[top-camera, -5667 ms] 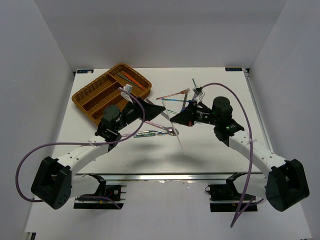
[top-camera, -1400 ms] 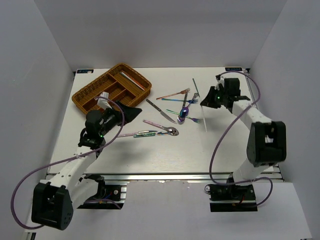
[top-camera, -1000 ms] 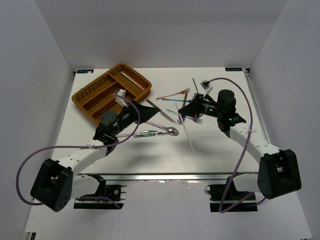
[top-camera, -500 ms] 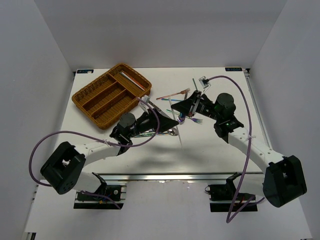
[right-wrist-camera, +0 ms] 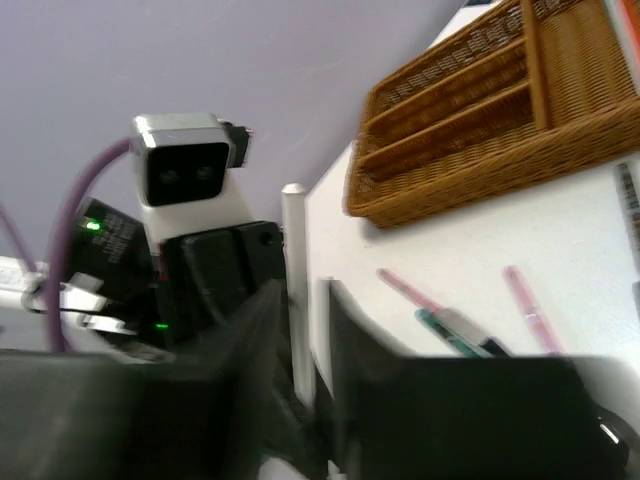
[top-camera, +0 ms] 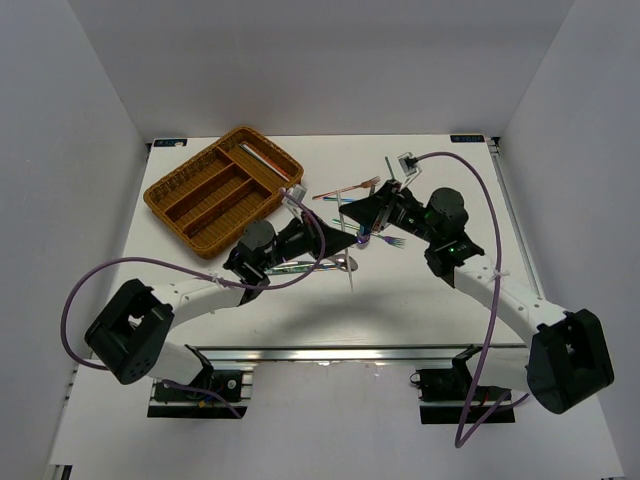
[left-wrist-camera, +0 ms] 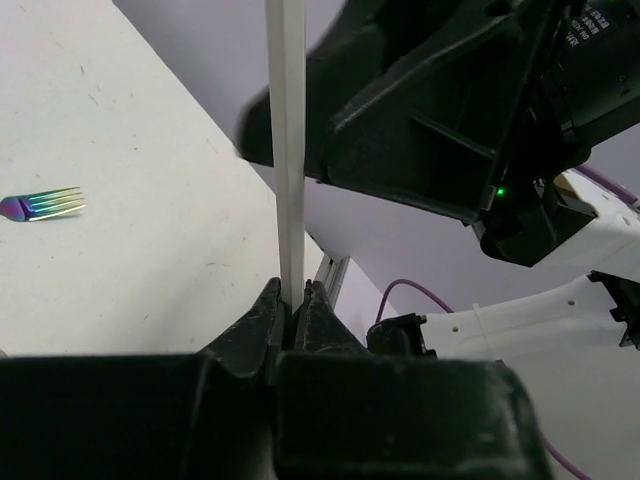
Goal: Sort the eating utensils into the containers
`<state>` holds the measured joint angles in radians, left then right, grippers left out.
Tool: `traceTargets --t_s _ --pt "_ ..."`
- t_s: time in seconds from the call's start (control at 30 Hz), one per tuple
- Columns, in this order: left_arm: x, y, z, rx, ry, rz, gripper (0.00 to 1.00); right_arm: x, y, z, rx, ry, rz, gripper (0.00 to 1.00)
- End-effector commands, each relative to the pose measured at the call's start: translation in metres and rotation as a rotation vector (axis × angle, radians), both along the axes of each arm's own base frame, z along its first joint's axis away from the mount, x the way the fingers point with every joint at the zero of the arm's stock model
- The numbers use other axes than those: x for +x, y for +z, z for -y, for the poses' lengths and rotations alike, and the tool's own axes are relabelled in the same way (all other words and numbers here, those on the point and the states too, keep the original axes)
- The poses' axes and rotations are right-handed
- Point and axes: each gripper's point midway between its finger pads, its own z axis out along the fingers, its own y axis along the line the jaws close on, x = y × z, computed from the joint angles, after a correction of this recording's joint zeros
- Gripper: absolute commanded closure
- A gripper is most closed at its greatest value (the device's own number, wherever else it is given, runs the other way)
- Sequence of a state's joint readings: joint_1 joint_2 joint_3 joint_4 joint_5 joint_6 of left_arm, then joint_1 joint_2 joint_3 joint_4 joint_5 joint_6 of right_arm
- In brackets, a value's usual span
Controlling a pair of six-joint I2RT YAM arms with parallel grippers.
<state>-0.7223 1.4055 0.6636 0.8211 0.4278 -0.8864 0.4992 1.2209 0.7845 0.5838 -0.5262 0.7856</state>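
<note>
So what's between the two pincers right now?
A white chopstick, pinched in the left pincer and standing inside the open right pincer. Both wrist views show it.

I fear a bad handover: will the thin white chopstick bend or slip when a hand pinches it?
Probably stiff: the white chopstick stands straight from the left hand, no sag. It may pivot or slip, since the fingers pinch only a short stretch and its surface looks smooth. Likely light, being so slim.

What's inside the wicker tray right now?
A few sticks, red and green among them, lie in the crosswise end compartment of the tray. The three long compartments look bare. Nothing covers it; the sticks are too small to count.
</note>
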Motion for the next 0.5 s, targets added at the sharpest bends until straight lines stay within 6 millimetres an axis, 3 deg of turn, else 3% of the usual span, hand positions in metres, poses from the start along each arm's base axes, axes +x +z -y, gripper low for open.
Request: traceTargets --t_s 0.0,0.07,0.1,0.13,0.17,0.2,0.23,0.27,0.3,0.33,0.37,0.4,0.43,0.47 --pt "0.002 0.022 -0.002 -0.011 0.012 0.074 1.0 0.011 0.001 0.007 -0.023 -0.074 0.028 0.61" --pt "0.02 0.019 -0.009 0.044 0.114 0.067 1.0 0.024 -0.003 0.025 -0.052 -0.174 0.006 0.46" --pt "0.03 -0.002 -0.018 0.147 0.181 -0.001 1.0 0.039 -0.008 0.04 -0.073 -0.28 -0.015 0.38" --pt "0.057 0.007 -0.032 0.185 0.329 0.018 1.0 0.047 -0.02 0.063 -0.121 -0.37 -0.065 0.36" --pt "0.071 0.004 -0.043 0.225 0.403 -0.01 1.0 0.058 -0.026 0.082 -0.148 -0.474 -0.088 0.34" --pt "0.089 -0.018 -0.065 0.303 0.487 -0.104 1.0 0.06 -0.033 0.095 -0.168 -0.521 -0.107 0.32" --pt "0.105 -0.019 -0.08 0.317 0.562 -0.142 1.0 0.061 -0.038 0.114 -0.195 -0.575 -0.128 0.32" --pt "0.125 -0.001 -0.094 0.292 0.638 -0.159 1.0 0.062 -0.042 0.123 -0.206 -0.602 -0.138 0.31" --pt "0.149 -0.019 -0.121 0.316 0.718 -0.263 1.0 0.063 -0.048 0.134 -0.218 -0.628 -0.15 0.31" --pt "0.164 -0.02 -0.134 0.31 0.753 -0.294 1.0 0.06 -0.051 0.138 -0.233 -0.63 -0.15 0.31" --pt "0.184 0.003 -0.143 0.271 0.787 -0.288 1.0 0.058 -0.055 0.139 -0.245 -0.622 -0.152 0.31" --pt "0.204 0.003 -0.166 0.263 0.842 -0.314 1.0 0.057 -0.058 0.14 -0.256 -0.62 -0.157 0.31" --pt "0.224 -0.017 -0.171 0.296 0.861 -0.356 1.0 0.055 -0.062 0.142 -0.268 -0.62 -0.164 0.31" --pt "0.239 -0.019 -0.18 0.306 0.888 -0.379 1.0 0.053 -0.068 0.143 -0.287 -0.614 -0.172 0.31"
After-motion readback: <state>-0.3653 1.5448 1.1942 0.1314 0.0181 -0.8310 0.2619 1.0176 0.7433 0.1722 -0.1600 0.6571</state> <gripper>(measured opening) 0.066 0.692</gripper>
